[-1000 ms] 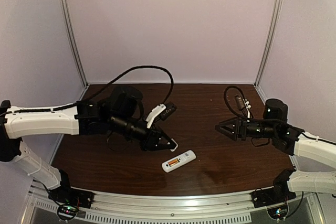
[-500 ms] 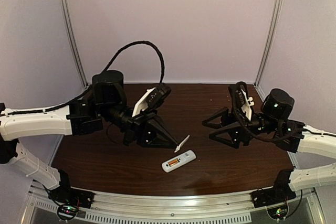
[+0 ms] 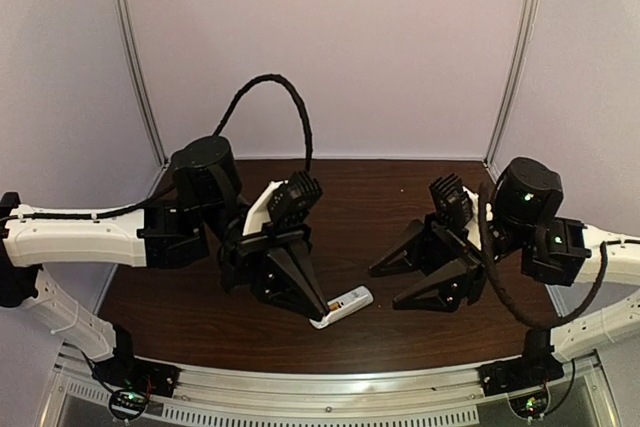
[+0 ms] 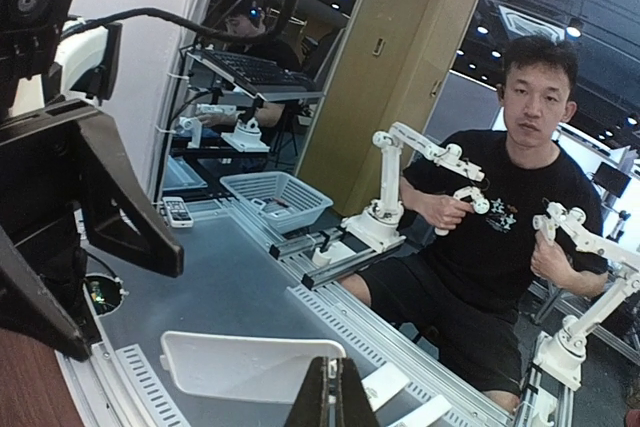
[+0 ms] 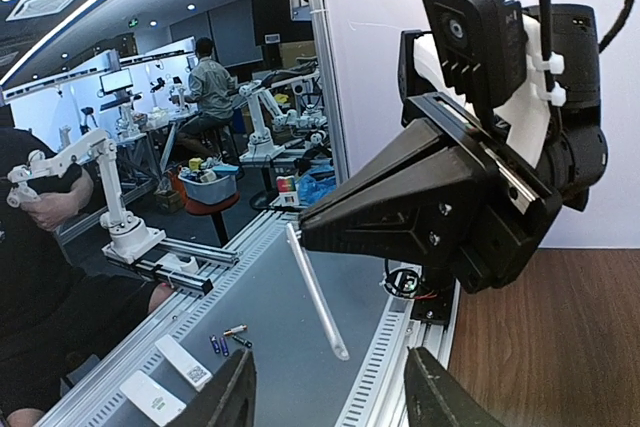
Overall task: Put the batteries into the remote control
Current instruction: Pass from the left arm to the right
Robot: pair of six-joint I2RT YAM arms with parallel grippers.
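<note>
1. Left gripper (image 3: 316, 307) clamped on white cover piece (image 4: 235, 365), tips just beside remote control (image 3: 350, 300).
2. Remote control lies flat on brown table (image 3: 400, 197), near front edge.
3. Right gripper (image 3: 384, 289) jaws apart, empty, right of remote control.

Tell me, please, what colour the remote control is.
The remote control is white, clearest in top external view.

Turns the left gripper (image 3: 317, 308), now about level, bringing its tip and the cover (image 5: 316, 294) up over the remote's (image 3: 349, 300) left end. Swings the right gripper (image 3: 397, 285) up and inward toward the remote, jaws narrower yet apart.
</note>
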